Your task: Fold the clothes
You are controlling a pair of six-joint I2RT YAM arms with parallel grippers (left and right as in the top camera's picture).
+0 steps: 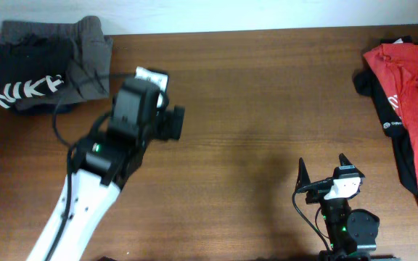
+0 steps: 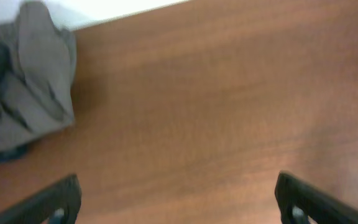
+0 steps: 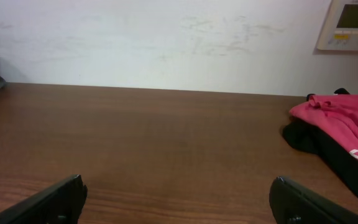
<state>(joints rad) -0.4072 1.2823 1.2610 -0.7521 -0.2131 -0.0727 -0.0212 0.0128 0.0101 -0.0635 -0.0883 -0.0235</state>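
The clothes lie in two heaps. At the table's back left a grey garment (image 1: 87, 42) (image 2: 36, 93) is bunched with a black garment with white lettering (image 1: 27, 69). At the right edge a red T-shirt (image 1: 416, 87) (image 3: 340, 118) lies crumpled over a black garment (image 1: 365, 83) (image 3: 316, 143). My left gripper (image 1: 151, 77) (image 2: 179, 205) hovers over bare wood just right of the grey heap, open, nothing between its fingers. My right gripper (image 1: 324, 168) (image 3: 179, 202) stands open near the front edge, left of the red T-shirt, holding nothing.
The brown wooden table (image 1: 267, 94) runs to a white wall (image 3: 166, 37) at the back. A beige control panel (image 3: 353, 25) hangs on that wall at the right. My left arm (image 1: 78, 196) crosses the table's front left corner.
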